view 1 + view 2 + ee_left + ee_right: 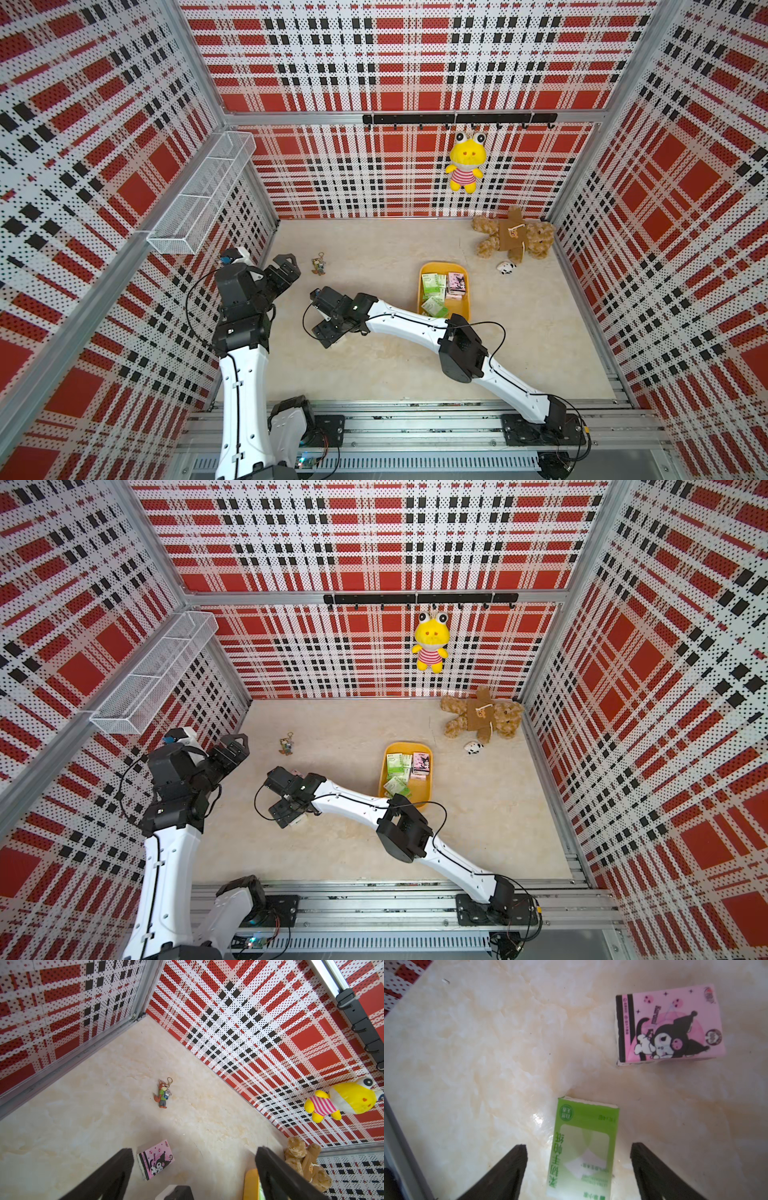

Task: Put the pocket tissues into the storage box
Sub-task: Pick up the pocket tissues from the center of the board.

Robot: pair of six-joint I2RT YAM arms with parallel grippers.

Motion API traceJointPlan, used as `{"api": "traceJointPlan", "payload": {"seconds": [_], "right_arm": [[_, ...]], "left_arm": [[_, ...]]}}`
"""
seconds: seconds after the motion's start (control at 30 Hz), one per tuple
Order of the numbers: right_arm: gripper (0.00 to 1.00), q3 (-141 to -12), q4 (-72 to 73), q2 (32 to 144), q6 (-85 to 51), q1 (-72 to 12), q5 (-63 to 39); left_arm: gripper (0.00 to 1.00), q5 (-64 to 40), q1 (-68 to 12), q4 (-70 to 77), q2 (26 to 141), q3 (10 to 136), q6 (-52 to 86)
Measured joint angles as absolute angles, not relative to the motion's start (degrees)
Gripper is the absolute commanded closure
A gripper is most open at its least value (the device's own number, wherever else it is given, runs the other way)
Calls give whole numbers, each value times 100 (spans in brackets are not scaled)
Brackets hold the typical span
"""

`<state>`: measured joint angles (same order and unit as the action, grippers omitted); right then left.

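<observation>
A green-and-white pocket tissue pack [583,1147] lies flat on the table between the fingers of my right gripper [579,1146]. The gripper is open, with a gap on each side of the pack. A pink pack with a dark cartoon character [668,1026] lies a little beyond it; the left wrist view shows this pink pack [155,1159] too. The yellow storage box [440,266] sits right of centre and holds green packs [433,284] and pink packs [456,284]. My right gripper [328,334] is low, left of the box. My left gripper [286,259] hangs open and empty near the left wall.
A fox keychain charm [318,266] lies near the left gripper. A teddy bear [515,235] and a small black-and-white toy [506,267] sit at the back right. A yellow frog plush [466,162] hangs from the hook rail [415,119]. A white wire basket [199,199] is on the left wall.
</observation>
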<state>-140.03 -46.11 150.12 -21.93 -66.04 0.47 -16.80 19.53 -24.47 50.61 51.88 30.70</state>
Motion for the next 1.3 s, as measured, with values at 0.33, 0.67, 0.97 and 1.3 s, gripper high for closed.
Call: {"api": "traceJointPlan", "payload": {"seconds": [0.33, 0.67, 0.97, 1.3], "right_arm": [[19, -14414, -4884, 15264, -2213, -6630, 91], [20, -14549, -5100, 15360, -2196, -6702, 108], [27, -14739, -5225, 15572, -2187, -6702, 89], [61, -14282, -4960, 15362, -2198, -6689, 102]], "left_arm": [[1, -1780, 1953, -2412, 5017, 5166, 3070], [1, -1782, 1953, -2373, 4980, 5113, 3061], [1, -1782, 1953, -2364, 4952, 5098, 3055], [1, -1850, 1938, -2364, 5019, 5098, 3055]]}}
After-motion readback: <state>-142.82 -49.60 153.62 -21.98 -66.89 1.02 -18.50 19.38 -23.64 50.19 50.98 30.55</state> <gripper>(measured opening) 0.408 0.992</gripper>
